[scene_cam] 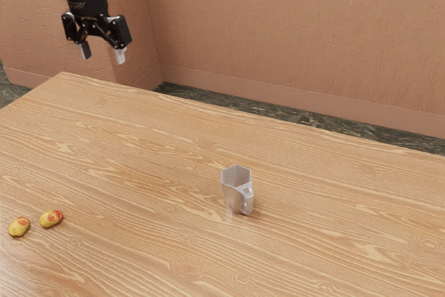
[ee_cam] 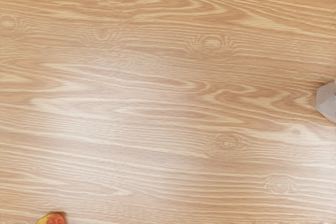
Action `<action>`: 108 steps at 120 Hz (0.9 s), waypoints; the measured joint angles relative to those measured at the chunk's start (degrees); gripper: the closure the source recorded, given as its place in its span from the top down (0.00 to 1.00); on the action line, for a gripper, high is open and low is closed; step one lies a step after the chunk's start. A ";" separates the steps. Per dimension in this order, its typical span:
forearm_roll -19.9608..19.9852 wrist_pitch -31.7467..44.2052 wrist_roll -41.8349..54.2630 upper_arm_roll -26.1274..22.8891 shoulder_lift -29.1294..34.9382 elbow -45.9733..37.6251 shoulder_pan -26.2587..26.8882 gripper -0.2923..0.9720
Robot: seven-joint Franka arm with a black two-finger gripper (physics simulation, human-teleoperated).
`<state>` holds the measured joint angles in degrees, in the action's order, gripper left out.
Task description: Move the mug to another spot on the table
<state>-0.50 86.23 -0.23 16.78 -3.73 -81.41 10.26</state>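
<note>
Hovering gripper point(scene_cam: 102, 52), spread wide, holding nothing, touching nothing, well apart from and higher than the upright grey mug point(scene_cam: 237, 188).

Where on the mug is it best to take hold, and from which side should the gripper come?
Probably from above. The mug stands upright with its mouth open upward, and its sides are flat facets, so the open gripper could close across two opposite faces near the rim. It should keep off the handle, which points toward the exterior view's lower right.
</note>
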 joint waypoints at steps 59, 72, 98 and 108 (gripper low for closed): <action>2.47 3.09 -9.19 -0.89 -4.80 1.58 12.43 0.77; 4.18 5.82 -15.53 -0.49 -4.54 -1.36 16.51 0.77; 5.63 15.40 -30.70 -0.18 -2.42 -14.24 23.62 0.77; 5.78 17.93 -37.54 -0.18 -2.62 -16.59 26.43 0.77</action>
<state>5.28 104.15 -37.78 16.60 -6.35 -98.00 36.69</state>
